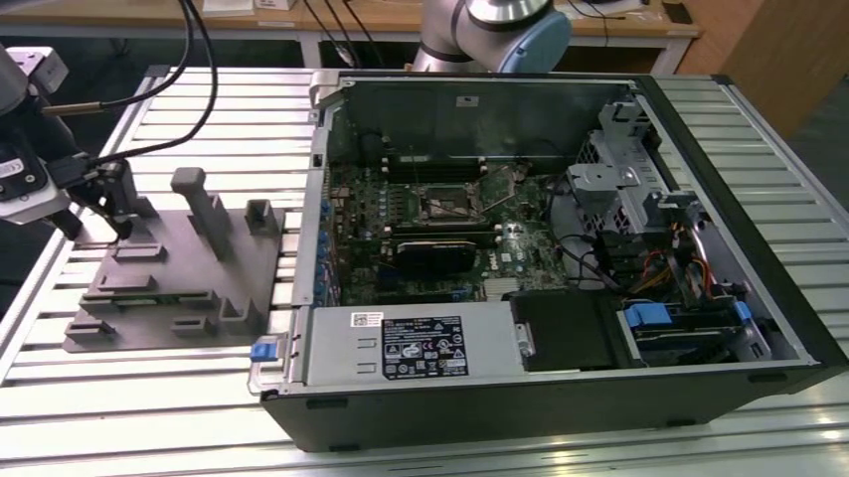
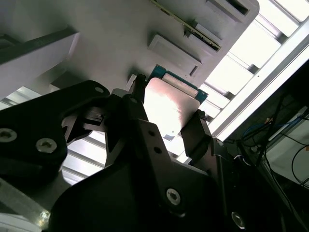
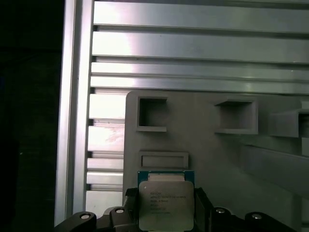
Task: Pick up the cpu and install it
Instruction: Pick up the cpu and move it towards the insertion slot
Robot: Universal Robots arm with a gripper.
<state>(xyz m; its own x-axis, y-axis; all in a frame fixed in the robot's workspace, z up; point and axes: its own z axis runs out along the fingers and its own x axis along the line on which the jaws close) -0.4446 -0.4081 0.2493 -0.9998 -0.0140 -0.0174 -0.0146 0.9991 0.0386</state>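
Observation:
The cpu (image 3: 165, 203) is a small square chip with a silver-grey metal top on a green edge. It sits between my gripper's (image 3: 165, 212) two black fingers, which press on its opposite sides. In the second wrist view the cpu (image 2: 171, 104) shines between the fingers (image 2: 195, 133) just over the grey fixture. In the exterior view my gripper (image 1: 99, 221) stands at the far left corner of the grey plastic fixture (image 1: 173, 273), on the exterior view's left. The open computer case (image 1: 531, 248) lies to the right, with the bare square socket (image 1: 444, 204) on its motherboard.
The fixture carries upright grey posts (image 1: 199, 209) and shallow pockets (image 3: 152, 113). Everything rests on a slatted aluminium table (image 1: 119, 397). Inside the case are a black heatsink block (image 1: 431, 253), drive bays, cables and a power supply (image 1: 412, 343). The arm's base (image 1: 491, 30) stands behind the case.

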